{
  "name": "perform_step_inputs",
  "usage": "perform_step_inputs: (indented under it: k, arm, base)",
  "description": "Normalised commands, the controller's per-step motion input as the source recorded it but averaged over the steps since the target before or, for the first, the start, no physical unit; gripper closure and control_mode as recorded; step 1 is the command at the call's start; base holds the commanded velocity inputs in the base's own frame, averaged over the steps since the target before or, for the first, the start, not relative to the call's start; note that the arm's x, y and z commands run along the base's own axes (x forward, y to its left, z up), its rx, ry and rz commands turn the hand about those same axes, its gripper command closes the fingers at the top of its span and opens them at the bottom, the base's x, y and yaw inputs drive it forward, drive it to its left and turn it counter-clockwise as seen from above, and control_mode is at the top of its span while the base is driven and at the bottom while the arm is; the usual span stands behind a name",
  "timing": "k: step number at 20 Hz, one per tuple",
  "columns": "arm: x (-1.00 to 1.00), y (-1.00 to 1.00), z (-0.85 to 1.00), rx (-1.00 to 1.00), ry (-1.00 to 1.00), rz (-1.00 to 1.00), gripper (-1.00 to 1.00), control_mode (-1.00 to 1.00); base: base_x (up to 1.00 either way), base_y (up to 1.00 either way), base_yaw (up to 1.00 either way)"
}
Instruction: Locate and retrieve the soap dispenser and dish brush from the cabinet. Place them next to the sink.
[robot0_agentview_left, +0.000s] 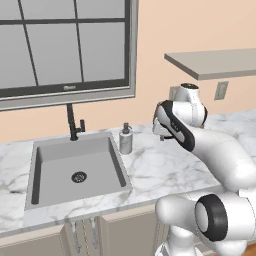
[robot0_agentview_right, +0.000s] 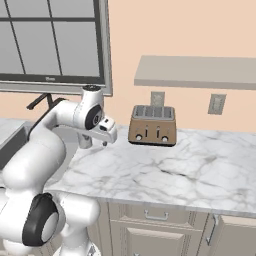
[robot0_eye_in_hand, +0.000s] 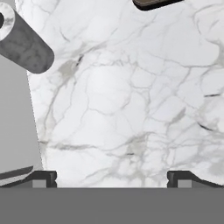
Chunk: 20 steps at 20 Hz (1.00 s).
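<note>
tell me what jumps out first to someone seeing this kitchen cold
The big white arm dominates, bent over the marble counter with its gripper open above bare stone. Next comes the grey sink under the window, with the soap dispenser standing on the counter right beside its far right corner. Further right, a brown toaster sits against the wall beneath the shelf board.

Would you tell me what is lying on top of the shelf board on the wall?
Both base views see the shelf board from above, and its top surface is bare. Nothing rises above its edge. The toaster stands on the counter under it.
</note>
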Motion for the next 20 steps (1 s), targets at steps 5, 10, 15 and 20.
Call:
perform_step_inputs:
  k: [5,10,15,20]
  arm:
    - [-0.22,0.01,0.0,-0.04,0.0,-0.01,-1.0,-1.0]
    - [0.0,0.0,0.0,0.0,0.0,0.0,-1.0,-1.0]
    - [-0.03,0.0,0.0,0.0,0.0,0.0,-1.0,1.0]
    - [0.0,0.0,0.0,0.0,0.0,0.0,-1.0,1.0]
  base:
    - [0.0,0.0,0.0]
    - [0.0,0.0,0.0]
    - [-0.14,-0.16,0.0]
    - [0.26,-0.5,0.05]
